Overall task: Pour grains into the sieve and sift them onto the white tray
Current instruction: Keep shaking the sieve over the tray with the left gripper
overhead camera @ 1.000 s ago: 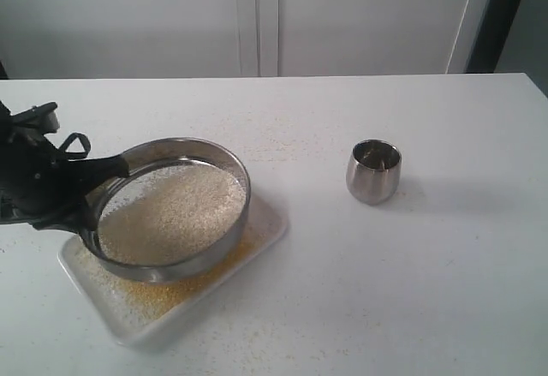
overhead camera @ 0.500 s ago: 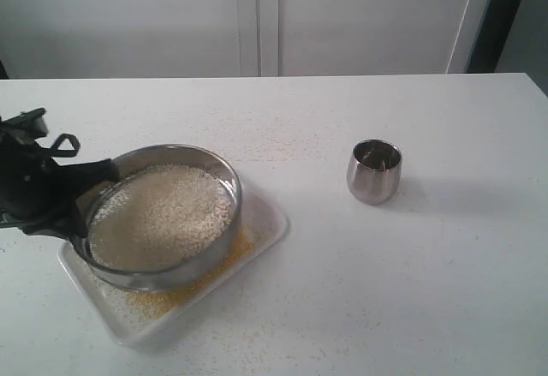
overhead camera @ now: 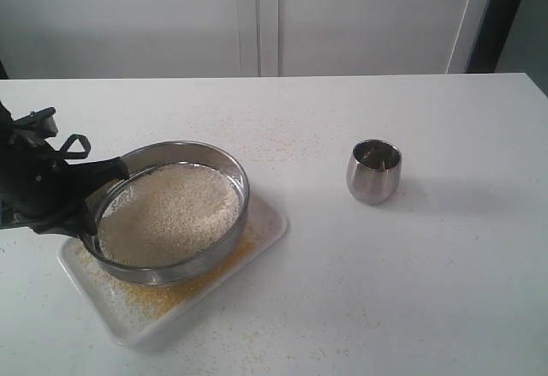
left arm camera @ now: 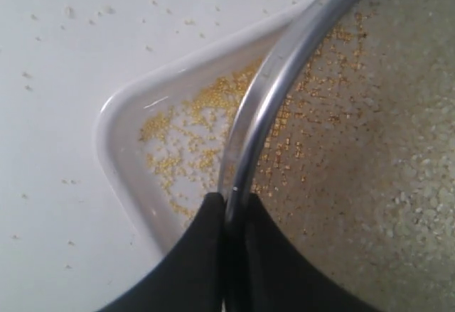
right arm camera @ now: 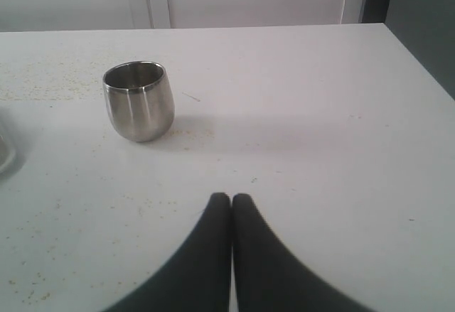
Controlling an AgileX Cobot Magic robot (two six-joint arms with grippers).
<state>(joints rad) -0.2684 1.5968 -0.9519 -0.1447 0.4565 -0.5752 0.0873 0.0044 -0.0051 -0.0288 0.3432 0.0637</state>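
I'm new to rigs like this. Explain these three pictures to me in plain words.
This is a two-armed robot at a white table. One picture comes from a camera off the arms; the others from a camera on each wrist. The left gripper is clamped on the rim of a round steel sieve, holding it over a white tray. Whitish grains sit in the sieve; yellow granules lie on the tray. The right gripper is shut and empty, facing a steel cup.
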